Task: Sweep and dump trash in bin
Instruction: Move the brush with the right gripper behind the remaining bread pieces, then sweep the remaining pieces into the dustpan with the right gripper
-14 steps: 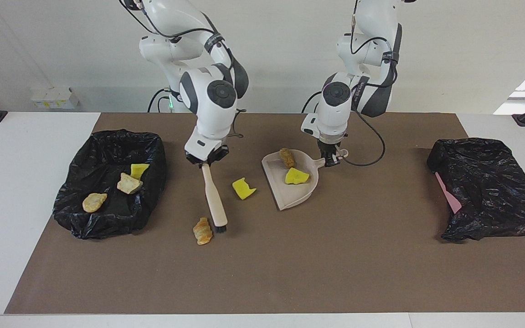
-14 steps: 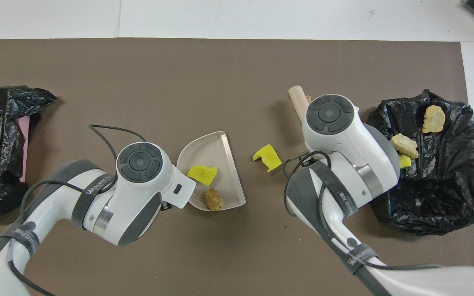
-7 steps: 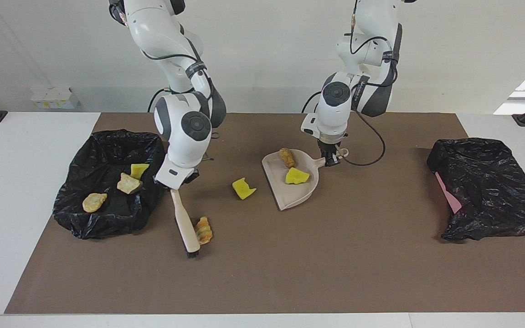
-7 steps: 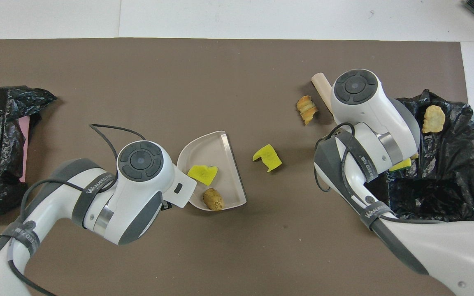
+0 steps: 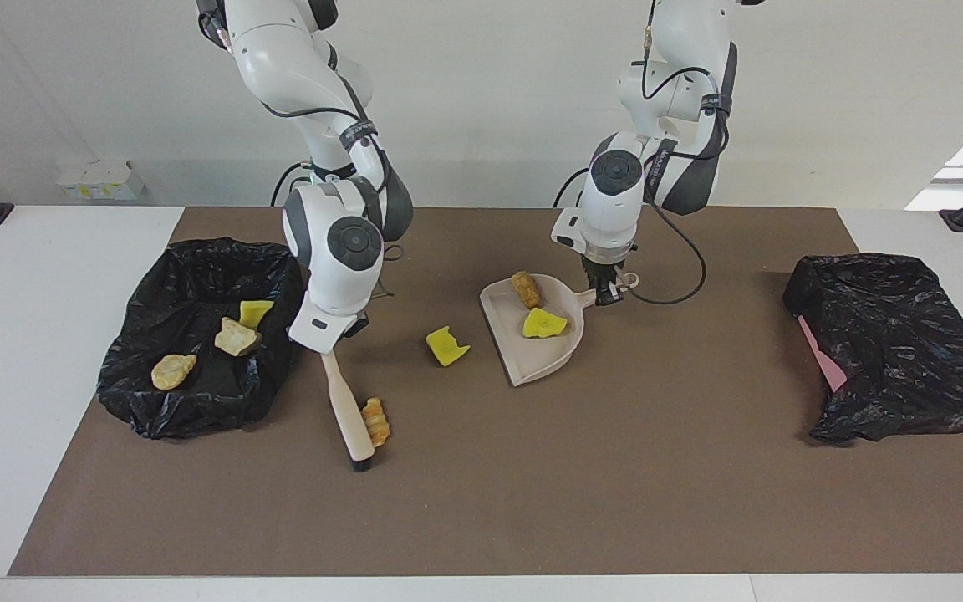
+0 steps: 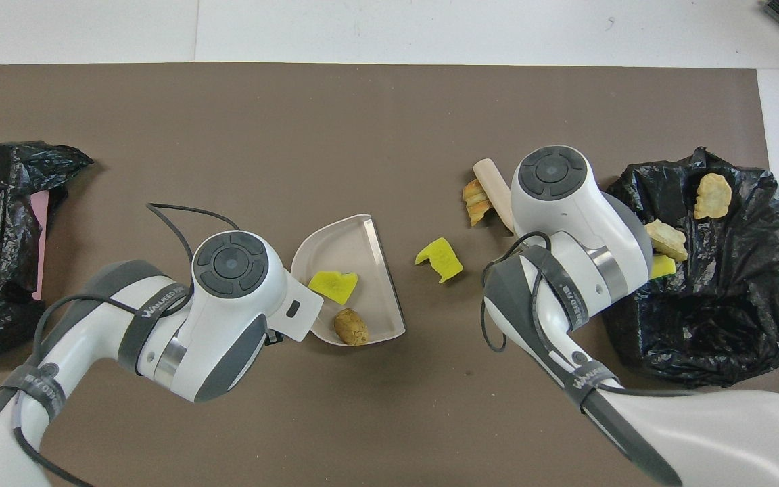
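Observation:
My right gripper [image 5: 333,347] is shut on the handle of a beige brush [image 5: 346,410], whose dark bristles rest on the mat. A tan croissant-like scrap [image 5: 376,420] [image 6: 476,201] touches the brush head on the side toward the dustpan. A yellow spongy chunk [image 5: 446,345] [image 6: 439,259] lies loose between brush and dustpan. My left gripper [image 5: 608,293] is shut on the handle of the beige dustpan [image 5: 542,359] [image 6: 349,240], which holds a yellow chunk [image 5: 544,323] and a brown stubby cylinder [image 5: 525,288]. The black-lined bin [image 5: 197,401] [image 6: 707,338] holds three scraps.
A second black bag [image 5: 899,347] with a pink edge sits at the left arm's end of the table. The brown mat [image 5: 532,502] covers the work area, with white table around it. The left arm's cable [image 5: 690,284] loops beside the dustpan.
My right arm carried the brush from the croissant's dustpan side over to its bin side, then pressed it against the croissant, nudging it slightly toward the dustpan. The left arm and dustpan stayed still.

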